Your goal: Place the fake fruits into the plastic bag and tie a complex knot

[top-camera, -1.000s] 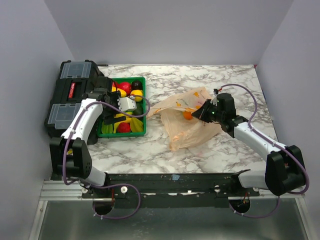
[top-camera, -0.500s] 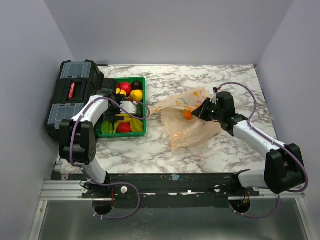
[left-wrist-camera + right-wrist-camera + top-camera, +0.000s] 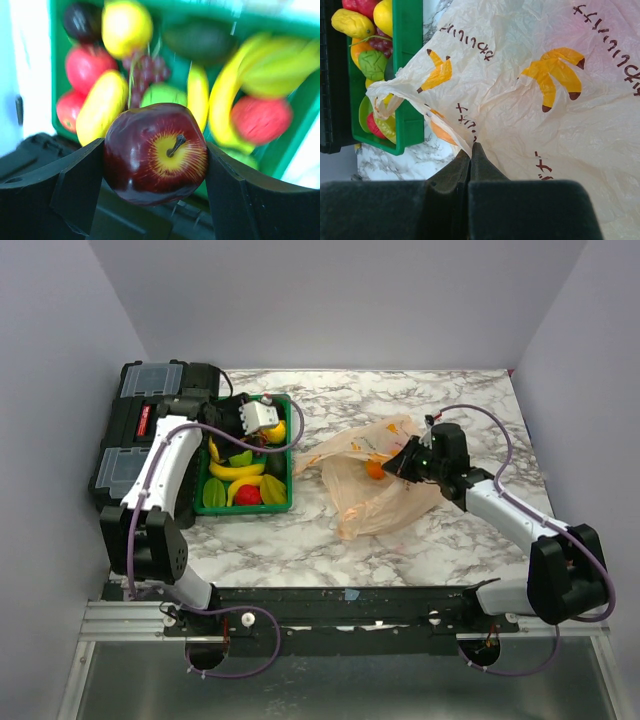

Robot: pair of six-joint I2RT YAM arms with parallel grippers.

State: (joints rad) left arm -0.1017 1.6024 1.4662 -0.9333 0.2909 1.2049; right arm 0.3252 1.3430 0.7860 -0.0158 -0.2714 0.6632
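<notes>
Marble table [image 3: 420,400] bears toolbox [image 3: 140,430], tray [image 3: 245,508], plastic bag [image 3: 375,505].

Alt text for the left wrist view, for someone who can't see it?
A dark red apple with a yellow patch around its stem sits clamped between the left gripper's two black fingers. Behind it, blurred, a green tray holds more fake fruits, among them bananas and purple grapes.

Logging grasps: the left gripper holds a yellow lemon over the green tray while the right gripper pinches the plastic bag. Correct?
Not a lemon: the left wrist view shows the left gripper holding a dark red apple over the green tray. The right gripper does pinch the plastic bag.
</notes>
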